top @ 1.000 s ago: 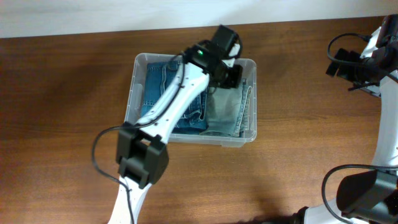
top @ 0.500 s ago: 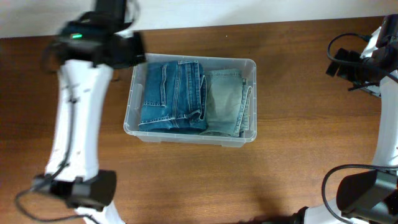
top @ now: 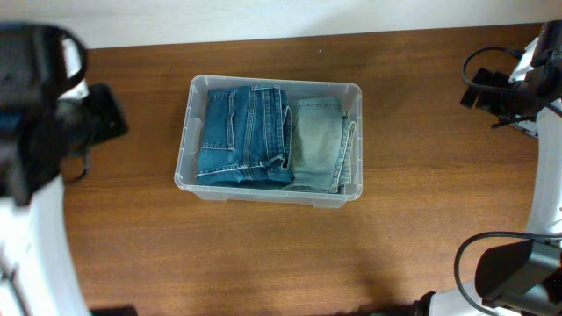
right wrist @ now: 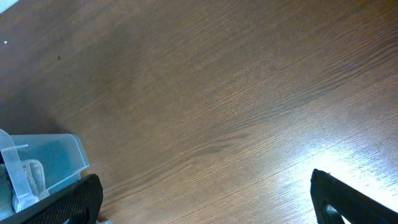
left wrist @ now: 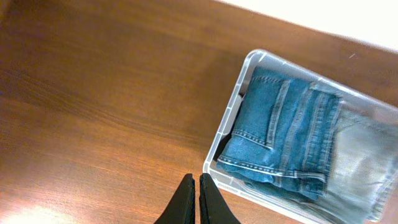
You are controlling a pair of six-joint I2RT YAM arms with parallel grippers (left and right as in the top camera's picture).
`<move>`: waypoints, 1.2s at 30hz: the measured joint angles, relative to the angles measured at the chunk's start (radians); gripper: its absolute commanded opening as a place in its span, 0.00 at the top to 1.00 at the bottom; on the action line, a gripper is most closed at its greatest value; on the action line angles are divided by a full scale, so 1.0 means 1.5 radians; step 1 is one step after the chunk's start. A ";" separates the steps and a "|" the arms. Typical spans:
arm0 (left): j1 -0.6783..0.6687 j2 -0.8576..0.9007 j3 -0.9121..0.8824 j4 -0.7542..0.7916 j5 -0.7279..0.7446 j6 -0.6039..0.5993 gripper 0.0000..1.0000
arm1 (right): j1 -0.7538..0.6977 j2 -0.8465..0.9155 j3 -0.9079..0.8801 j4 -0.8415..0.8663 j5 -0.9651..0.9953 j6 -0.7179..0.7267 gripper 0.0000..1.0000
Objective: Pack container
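The surface is a brown wooden table point(top: 263, 254) with a fine grain. A pale wall point(top: 263, 16) runs along its far edge. In the right wrist view a bright reflection lies on the wood.

There is much bare wood on all 4 sides of the large rectangular clear plastic container point(top: 268, 197), which stands near the middle of the table, closer to the far edge. Its long sides run parallel to that edge. The left arm point(top: 35, 149) is blurred at the left border of the overhead view, apart from the bin. The right arm point(top: 514, 88) is at the right border, also well apart from it.

Inside the container lie 2 folded garments side by side. The blue denim jeans point(top: 244, 136) fill the left part. The paler, washed-out denim piece point(top: 318, 145) fills the right part and touches them.

The left gripper point(left wrist: 198, 196) holds its 2 dark fingers pressed together with only a thin slit between them. It grips nothing and hangs over bare wood, with the bin's corner point(left wrist: 211, 167) beside its tips in that view. The right gripper point(right wrist: 204, 180) has its fingers point(right wrist: 71, 200) spread wide and empty above the table.
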State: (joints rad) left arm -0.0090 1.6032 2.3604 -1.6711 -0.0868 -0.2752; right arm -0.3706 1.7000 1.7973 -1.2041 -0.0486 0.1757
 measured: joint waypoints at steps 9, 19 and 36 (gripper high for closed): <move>0.000 -0.202 -0.026 -0.001 0.000 0.000 0.94 | 0.000 0.000 0.000 0.000 0.000 0.000 0.01; 0.000 -0.532 -0.362 0.143 -0.006 -0.006 0.89 | 0.000 0.000 0.000 0.000 0.000 0.000 0.02; 0.000 -0.771 -0.998 0.413 -0.002 -0.190 0.01 | 0.000 0.000 0.000 0.000 0.000 0.000 0.02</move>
State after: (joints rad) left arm -0.0090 0.4469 0.8631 -1.0519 -0.0898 -0.5606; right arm -0.3706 1.7000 1.7973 -1.2045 -0.0486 0.1753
